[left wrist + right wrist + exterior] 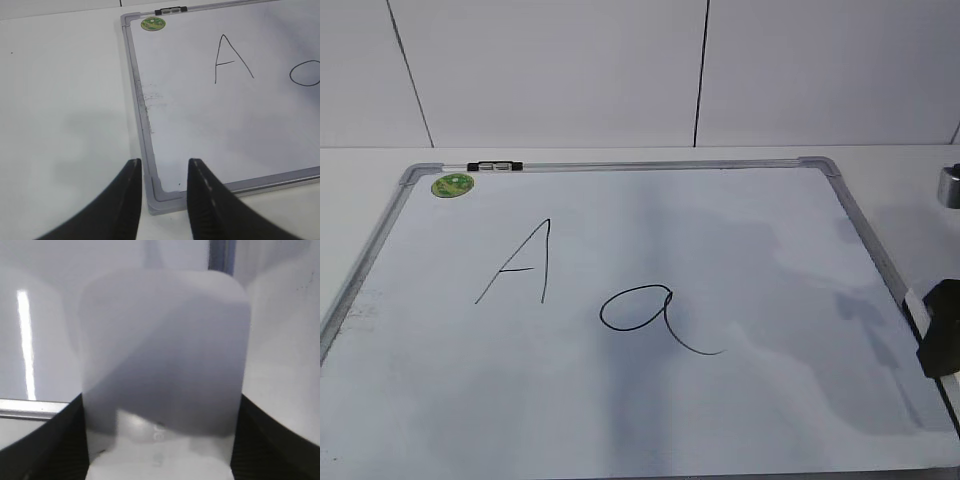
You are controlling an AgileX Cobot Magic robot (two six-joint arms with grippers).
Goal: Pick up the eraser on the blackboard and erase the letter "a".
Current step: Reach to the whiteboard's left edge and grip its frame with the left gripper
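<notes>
In the right wrist and exterior high views the eraser (162,360) is seen, clamped between the right gripper's (160,440) fingers at the blackboard's (880,262) right edge. The left gripper (162,172) is held narrowly parted over the board's near-left corner. The letter "a" (650,315) is written mid-board.

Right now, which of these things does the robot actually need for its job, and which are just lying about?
Needed:
eraser, held in the right tool
board
letter "a"

Lying about:
capital "A"
marker on the top frame
green sticker
left tool, open and idle at the board's corner
</notes>
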